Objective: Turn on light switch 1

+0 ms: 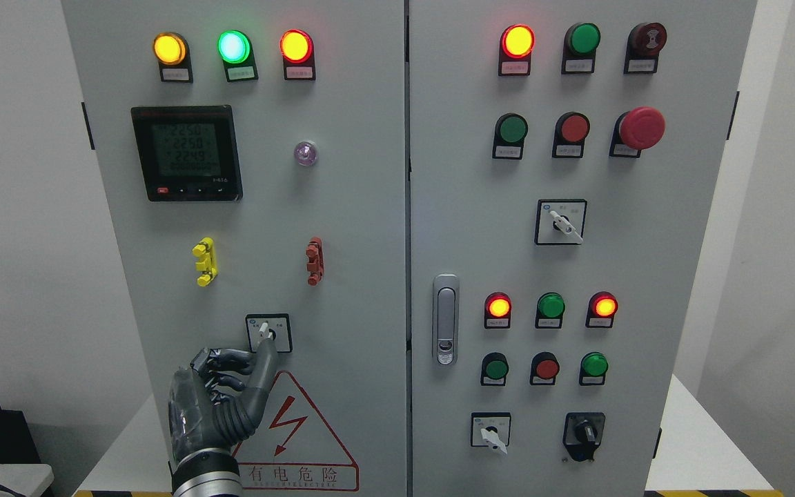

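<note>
A small rotary selector switch (268, 333) with a white knob sits low on the left door of the grey cabinet (356, 228). My left hand (225, 397) rises from the bottom edge just below it. Its thumb is stretched up, and the tip (266, 343) touches the lower part of the white knob. The fingers are curled into the palm and hold nothing. The knob points roughly straight up, tilted slightly left. My right hand does not appear in the picture.
Above the switch are yellow (204, 261) and red (314, 261) clips, a digital meter (185, 153) and three lit lamps. The right door carries a handle (446, 319), several buttons, lamps and three more selector switches. A red warning triangle (294, 431) lies beside my hand.
</note>
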`<control>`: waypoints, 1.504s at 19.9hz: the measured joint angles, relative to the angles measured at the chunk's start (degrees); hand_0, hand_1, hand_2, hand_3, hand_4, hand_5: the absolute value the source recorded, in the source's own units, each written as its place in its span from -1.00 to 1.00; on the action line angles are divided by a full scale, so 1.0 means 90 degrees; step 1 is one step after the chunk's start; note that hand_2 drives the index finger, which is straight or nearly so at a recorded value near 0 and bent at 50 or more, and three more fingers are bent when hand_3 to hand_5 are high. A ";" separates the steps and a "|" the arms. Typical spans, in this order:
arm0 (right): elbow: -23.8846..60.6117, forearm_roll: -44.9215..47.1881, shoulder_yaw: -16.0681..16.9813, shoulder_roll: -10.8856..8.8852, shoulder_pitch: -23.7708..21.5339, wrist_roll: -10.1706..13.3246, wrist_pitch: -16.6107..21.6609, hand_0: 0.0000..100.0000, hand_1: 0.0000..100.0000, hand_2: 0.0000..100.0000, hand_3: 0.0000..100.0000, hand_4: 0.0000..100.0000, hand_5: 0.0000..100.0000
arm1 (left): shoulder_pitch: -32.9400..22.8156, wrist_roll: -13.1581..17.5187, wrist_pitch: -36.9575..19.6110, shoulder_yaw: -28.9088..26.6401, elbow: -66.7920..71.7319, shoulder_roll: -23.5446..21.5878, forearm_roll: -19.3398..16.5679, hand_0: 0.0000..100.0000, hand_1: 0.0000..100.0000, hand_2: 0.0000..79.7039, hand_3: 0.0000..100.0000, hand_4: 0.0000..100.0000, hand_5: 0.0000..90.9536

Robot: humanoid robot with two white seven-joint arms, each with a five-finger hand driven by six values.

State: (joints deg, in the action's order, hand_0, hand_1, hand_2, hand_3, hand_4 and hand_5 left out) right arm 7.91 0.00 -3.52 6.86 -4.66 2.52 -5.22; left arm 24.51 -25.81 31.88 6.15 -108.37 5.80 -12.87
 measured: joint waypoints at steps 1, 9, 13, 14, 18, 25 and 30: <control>0.0000 0.0000 0.0000 0.0000 0.0000 0.0000 0.0000 -0.76 -0.22 -1.00 -1.00 -1.00 -1.00 | 0.0013 -0.0006 0.0010 0.0004 0.0003 0.0002 0.0001 -0.67 0.13 0.39 0.42 0.54 0.71; 0.0000 0.0000 0.0000 0.0000 0.0000 0.0000 0.0000 -0.76 -0.22 -1.00 -1.00 -1.00 -1.00 | 0.0062 -0.0035 0.0148 0.0049 0.0039 0.0011 0.0014 -0.66 0.10 0.39 0.42 0.54 0.71; 0.0000 0.0000 0.0000 0.0000 0.0000 0.0000 0.0000 -0.76 -0.22 -1.00 -1.00 -1.00 -1.00 | 0.0088 -0.0040 0.0175 0.0063 0.0062 0.0016 0.0030 -0.65 0.08 0.39 0.42 0.54 0.71; 0.0000 0.0000 0.0000 0.0000 0.0000 0.0000 0.0000 -0.76 -0.22 -1.00 -1.00 -1.00 -1.00 | 0.0102 -0.0048 0.0176 0.0066 0.0072 0.0018 0.0031 -0.65 0.08 0.39 0.42 0.54 0.71; 0.0000 0.0000 0.0000 0.0000 0.0000 0.0000 0.0000 -0.76 -0.22 -1.00 -1.00 -1.00 -1.00 | 0.0150 -0.0113 0.0184 0.0075 0.0106 0.0022 0.0075 -0.64 0.07 0.39 0.42 0.55 0.71; 0.0000 0.0000 0.0000 0.0000 0.0000 0.0000 0.0000 -0.76 -0.22 -1.00 -1.00 -1.00 -1.00 | 0.0194 -0.0135 0.0291 0.0086 0.0151 0.0025 0.0160 -0.63 0.05 0.39 0.42 0.55 0.73; 0.0000 0.0000 0.0000 0.0000 0.0000 0.0000 0.0000 -0.76 -0.22 -1.00 -1.00 -1.00 -1.00 | 0.0224 -0.0138 0.0330 0.0092 0.0173 0.0027 0.0221 -0.63 0.02 0.39 0.43 0.55 0.73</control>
State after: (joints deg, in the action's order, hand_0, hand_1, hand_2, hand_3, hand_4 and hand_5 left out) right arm 7.91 0.00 -3.52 6.86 -4.66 2.52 -5.22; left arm 26.53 -27.05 34.85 6.98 -106.81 6.04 -10.88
